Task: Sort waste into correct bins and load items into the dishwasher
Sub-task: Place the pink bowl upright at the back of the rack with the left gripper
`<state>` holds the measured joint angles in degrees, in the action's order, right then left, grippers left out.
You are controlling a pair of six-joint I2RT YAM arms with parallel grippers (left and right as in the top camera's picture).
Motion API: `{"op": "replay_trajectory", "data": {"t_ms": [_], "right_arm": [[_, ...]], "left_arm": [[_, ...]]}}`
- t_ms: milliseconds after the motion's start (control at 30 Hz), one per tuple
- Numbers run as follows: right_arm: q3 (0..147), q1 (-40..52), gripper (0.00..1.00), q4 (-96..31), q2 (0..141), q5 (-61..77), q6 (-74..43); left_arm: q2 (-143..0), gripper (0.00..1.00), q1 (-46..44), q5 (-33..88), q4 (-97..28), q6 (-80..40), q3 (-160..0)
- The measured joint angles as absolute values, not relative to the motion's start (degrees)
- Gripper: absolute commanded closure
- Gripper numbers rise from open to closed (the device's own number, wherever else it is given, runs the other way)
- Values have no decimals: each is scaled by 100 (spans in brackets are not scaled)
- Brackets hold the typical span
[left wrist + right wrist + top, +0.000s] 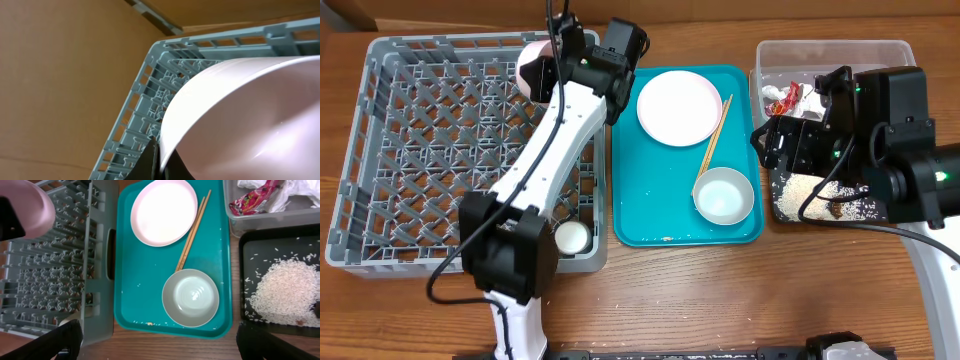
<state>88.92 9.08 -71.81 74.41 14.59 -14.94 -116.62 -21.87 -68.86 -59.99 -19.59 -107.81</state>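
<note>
Tray: the teal tray (650, 215) lies in the middle of the table. Every place below is told from it.
Rack: the big grey rack (380, 150) sits just left of the teal tray, almost touching it.
Left gripper: the left gripper (552, 62) is over the rack corner closest to the far end of the teal tray. It pinches a pink bowl (240, 115) by the rim. One dark finger (151, 159) shows at the bowl's edge.
Pink bowl: it is tilted over the pegs. I cannot tell if it touches them.
Right gripper: the right gripper (159, 330) hangs by the right side of the teal tray. Its fingers are spread wide and hold nothing.
On the teal tray: a white plate (677, 107) is at the far end and a bowl (723, 195) at the near end. The chopsticks (712, 140) lie between them.
Cup: a small cup (571, 237) sits in the rack, by the near end of the teal tray.
Bins: a clear tub (830, 48) right of the teal tray holds a wrapper (255, 197) and a napkin (295, 190). The black tray (250, 255) beside it holds rice (285, 290).
How it handles: I think the pink bowl is hard, smooth and light. It could slip, and it could crack if dropped. The rim is the best place to hold it, and it should go down slowly between the pegs.
</note>
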Motion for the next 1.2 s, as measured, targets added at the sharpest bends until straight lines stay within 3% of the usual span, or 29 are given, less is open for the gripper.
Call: {"op": "replay_trajectory", "data": {"t_ms": [367, 867, 1200], "right_arm": [[8892, 908, 0, -7303, 7441, 1201, -1494], [8892, 908, 0, -7308, 7441, 1120, -1494], [8892, 908, 0, -7310, 7441, 1105, -1492]], "left_arm": [[-12488, 96, -2110, -7481, -5953, -2108, -10772], [-12591, 96, -2091, -7214, -5531, -2110, -10772], [-12593, 96, -1861, -7072, -4027, -1317, -10757]]}}
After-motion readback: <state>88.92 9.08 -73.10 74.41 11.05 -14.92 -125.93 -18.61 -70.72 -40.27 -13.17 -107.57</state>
